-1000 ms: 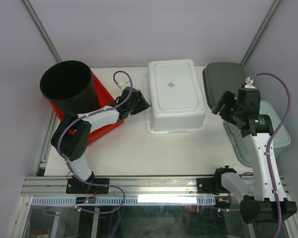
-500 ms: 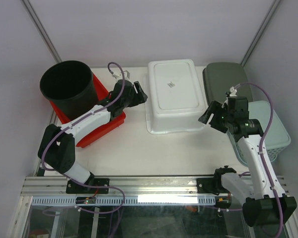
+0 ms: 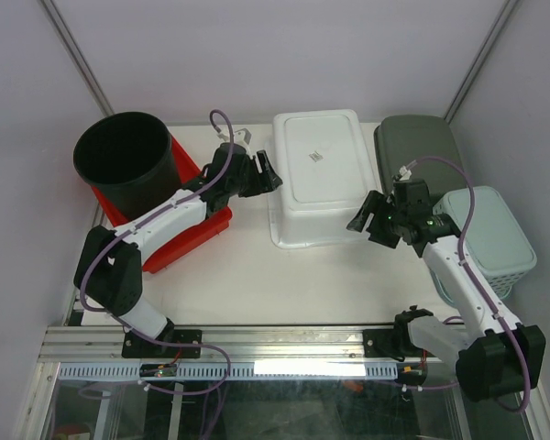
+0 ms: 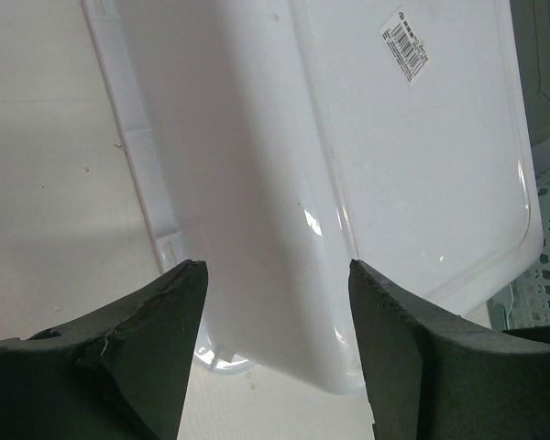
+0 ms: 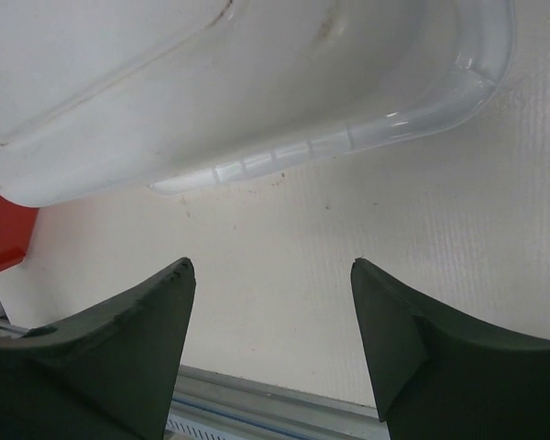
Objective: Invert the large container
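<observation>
At the far left a black bucket (image 3: pixel 124 163) stands on a red tray (image 3: pixel 200 227), clear of the job. Next along, the left gripper (image 3: pixel 269 174) hangs just beside the left wall of the large white container (image 3: pixel 323 179), its fingers spread apart and empty; the left wrist view looks between them at the container's side wall and flange, with no contact. The container sits at the middle of the surface (image 3: pixel 284 284), toward the back, resting on its rim with its flat base facing up, a barcode sticker (image 3: pixel 317 156) on that base. At its near right corner the right gripper (image 3: pixel 365 223) is also apart and holds nothing, pointed at the rim with bare surface showing between its fingers. Further right lie a dark grey lid (image 3: pixel 417 142) and a pale green basket (image 3: pixel 500 243), both untouched. Judging by how it lies, the container is already mouth-down, so either the turn is complete or a flip from this pose has no grasp made yet.
</observation>
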`<state>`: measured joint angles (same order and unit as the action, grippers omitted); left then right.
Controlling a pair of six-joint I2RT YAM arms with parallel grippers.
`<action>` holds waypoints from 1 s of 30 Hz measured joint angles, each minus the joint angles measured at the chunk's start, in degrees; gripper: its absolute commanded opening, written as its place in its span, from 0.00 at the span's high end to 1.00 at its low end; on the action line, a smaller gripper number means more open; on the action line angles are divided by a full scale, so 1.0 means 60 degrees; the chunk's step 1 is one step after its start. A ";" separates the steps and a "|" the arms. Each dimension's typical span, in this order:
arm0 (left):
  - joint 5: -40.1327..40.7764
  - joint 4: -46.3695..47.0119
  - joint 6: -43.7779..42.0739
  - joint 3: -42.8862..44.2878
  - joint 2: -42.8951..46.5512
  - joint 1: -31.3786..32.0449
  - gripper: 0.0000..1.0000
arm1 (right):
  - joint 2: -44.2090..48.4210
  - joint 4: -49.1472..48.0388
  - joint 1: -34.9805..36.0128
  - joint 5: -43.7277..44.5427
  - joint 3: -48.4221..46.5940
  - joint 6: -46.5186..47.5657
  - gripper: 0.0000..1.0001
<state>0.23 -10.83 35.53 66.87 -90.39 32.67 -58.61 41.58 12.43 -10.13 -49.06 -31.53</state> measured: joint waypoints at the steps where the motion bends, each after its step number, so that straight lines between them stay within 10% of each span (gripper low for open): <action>1: -0.0142 0.0015 -0.0011 0.0058 -0.0055 0.0000 0.36 | -0.0073 -0.0109 0.0073 0.0007 0.0033 -0.0076 0.27; 30: -0.1916 -0.0058 -0.0397 0.2750 -0.2812 -0.0004 0.42 | -0.0612 -0.0765 0.0368 0.0401 0.0149 -0.0707 0.27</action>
<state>-11.27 -11.18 33.15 83.37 -107.26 32.64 -62.28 36.99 14.63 -7.73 -48.16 -35.77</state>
